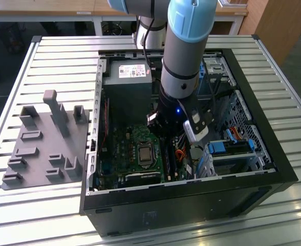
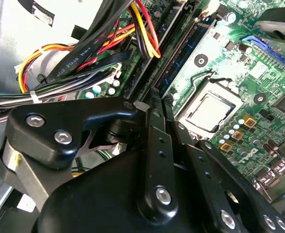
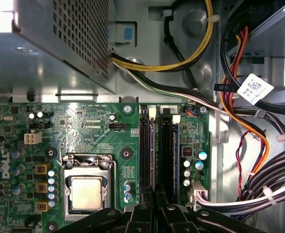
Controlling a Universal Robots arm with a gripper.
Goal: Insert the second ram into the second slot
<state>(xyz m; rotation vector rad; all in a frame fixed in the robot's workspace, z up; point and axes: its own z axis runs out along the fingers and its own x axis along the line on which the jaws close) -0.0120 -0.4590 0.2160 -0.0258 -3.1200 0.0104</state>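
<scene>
My gripper (image 1: 164, 139) reaches down into the open computer case (image 1: 273, 169), over the memory slots on the green motherboard (image 3: 84, 126). In both wrist views its black fingers (image 3: 145, 213) stand close together with a thin dark-blue stick between them, the second ram (image 3: 154, 155) (image 2: 183, 53). The ram stands on edge along a long black slot (image 3: 146, 155). A further black slot (image 3: 166, 155) runs parallel beside it, between the ram and a row of capacitors. White latches (image 3: 152, 112) mark the slots' far ends. How deep the ram sits cannot be judged.
The processor socket (image 3: 87, 191) lies beside the slots. Cable bundles (image 3: 259, 145) and the power supply (image 1: 130, 77) crowd the case. Blue drive latches (image 1: 224, 148) sit at the exterior view's right. A grey parts holder (image 1: 43, 143) rests on the slatted table (image 1: 17, 92).
</scene>
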